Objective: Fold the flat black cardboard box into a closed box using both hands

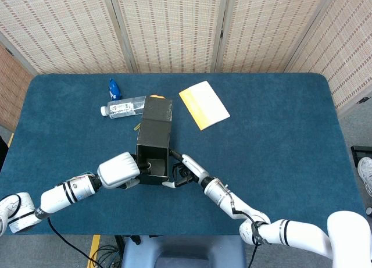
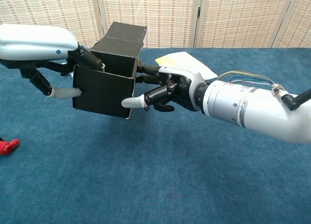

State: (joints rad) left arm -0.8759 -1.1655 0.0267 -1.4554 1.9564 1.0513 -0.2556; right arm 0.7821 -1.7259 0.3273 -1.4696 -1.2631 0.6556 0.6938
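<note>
**Two hands on a half-formed black box, near edge of counter**

Counter [image 1: 279, 152]: blue cloth top, fills most of head view, woven screens behind it.

Right arm [image 2: 252, 112]: silver/white, comes in from the right in chest view, reaches toward centre.

Left arm [image 1: 64, 192]: white w/ black bands, comes in low from the left edge in head view.

Black box [image 1: 152, 146]: held up approx. centre-left of counter, toward the near edge, between the two hands. Already stood up into a tube shape; near end open in head view, inside visible. In chest view a flat dark panel faces the camera and the far flap stands tilted up behind it. The bottom is clear of the cloth.

Left hand [image 1: 119, 170]: on the box's left side. Thumb lies along the front panel's left edge in chest view, other fingers reach over the top rim into the opening – it holds that wall.

Right hand [image 2: 170, 90]: at the box's right side. One pale fingertip presses the front panel's lower right corner, dark fingers curl against the right wall behind it. Touching, bracing; not wrapped around anything.

Yellow-and-white booklet [image 1: 204, 104]: flat, beyond and to the right of the box, apart from it.

Clear bottle [image 1: 122, 107]: lying on its side, far-left of the box, just beside the far flap.

Blue item [image 1: 114, 89]: just behind the bottle, too small to ID.

Small red item [image 2: 7, 146]: near left edge in chest view, well apart from the box.
</note>
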